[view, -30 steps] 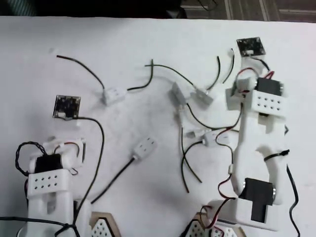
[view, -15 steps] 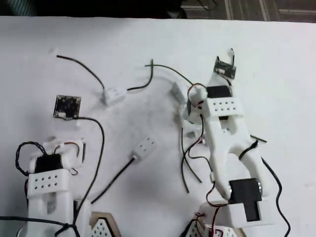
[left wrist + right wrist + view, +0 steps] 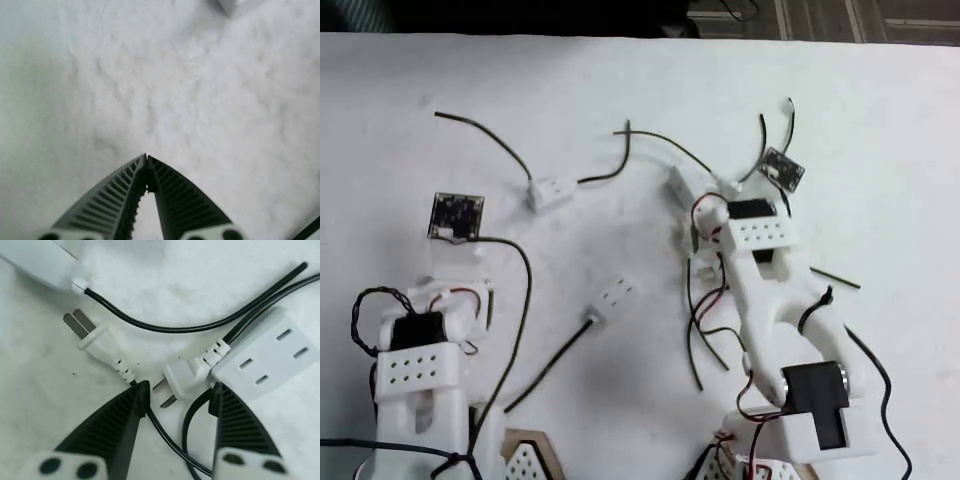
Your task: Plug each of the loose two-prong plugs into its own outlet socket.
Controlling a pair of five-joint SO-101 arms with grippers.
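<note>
My right gripper (image 3: 181, 390) is open and hangs low over the table, with a white two-prong plug (image 3: 182, 382) lying between its fingertips, untouched. A second white plug (image 3: 97, 340) lies just beyond, prongs free. A white outlet socket (image 3: 267, 352) sits beside one finger, and another outlet (image 3: 45, 262) lies farther off. In the high view the right arm (image 3: 755, 235) stands over the plugs (image 3: 705, 268) at mid-table. Two more outlets (image 3: 550, 192) (image 3: 613, 297) lie to the left. My left gripper (image 3: 146, 159) is shut and empty over bare table, on the left arm (image 3: 420, 345) at the front left.
Black cables (image 3: 695, 330) loop across the middle of the white table (image 3: 570, 80), and one runs past the left arm (image 3: 525, 300). Another white outlet (image 3: 680, 188) lies just behind the right arm. Short loose wire ends lie at the back (image 3: 480, 135).
The right arm has swung from the table's right side to the middle and come down over the plugs. The left arm has not moved.
</note>
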